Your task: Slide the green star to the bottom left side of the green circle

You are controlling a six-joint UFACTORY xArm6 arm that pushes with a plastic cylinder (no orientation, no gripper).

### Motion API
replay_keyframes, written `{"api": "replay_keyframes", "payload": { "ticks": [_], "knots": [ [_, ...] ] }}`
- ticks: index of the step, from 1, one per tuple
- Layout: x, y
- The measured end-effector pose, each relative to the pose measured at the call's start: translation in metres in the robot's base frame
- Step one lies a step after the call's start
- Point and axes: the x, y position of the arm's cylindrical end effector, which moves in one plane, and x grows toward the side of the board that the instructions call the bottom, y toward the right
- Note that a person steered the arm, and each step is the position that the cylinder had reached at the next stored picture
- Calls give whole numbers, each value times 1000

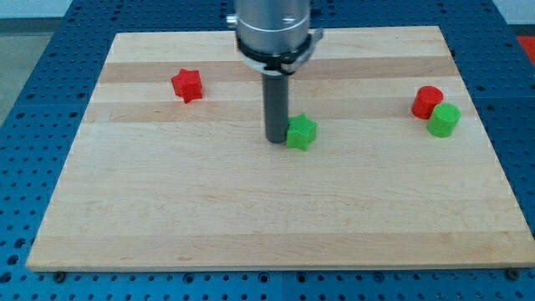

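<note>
A pale wooden tabletop (251, 217) is filling most of the view, lying on a blue perforated base (33, 100) that is showing around its edges. Over the tabletop's upper middle the arm's grey metal housing (273, 29) is hanging, and a straight dark rod (276, 104) is reaching down from it. The arm is carrying no pincer, so nothing is spreading, pressing together or pinching; the rod is simply ending in my tip (277, 140), which is resting on the wood. Four blocks are lying on the tabletop: two red and two green. The tip is sitting just at the view's left of the green star (302, 132), touching it or very nearly so; the exact contact is too fine to make out. The green star is lying a little above the tabletop's centre, well apart from the green circle (444, 119), which is standing far off toward the view's right. The star is looking compact, with no clear long axis, and its points are too small and blurred to tell which way they are facing. One red circle (427, 102) is touching the green circle at its upper left. One red star (188, 84) is lying alone near the view's upper left, well apart from the rod.
</note>
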Motion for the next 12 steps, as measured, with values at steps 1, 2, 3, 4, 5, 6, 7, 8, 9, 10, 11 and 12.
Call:
{"api": "replay_keyframes", "payload": {
  "ticks": [1, 2, 3, 4, 5, 6, 7, 8, 9, 10, 11, 12],
  "knots": [
    [0, 32],
    [0, 59],
    [0, 86],
    [0, 107],
    [0, 125],
    [0, 140],
    [0, 152],
    [-2, 153],
    [-6, 153],
    [-6, 160],
    [-6, 164],
    [-7, 138]
  ]
}}
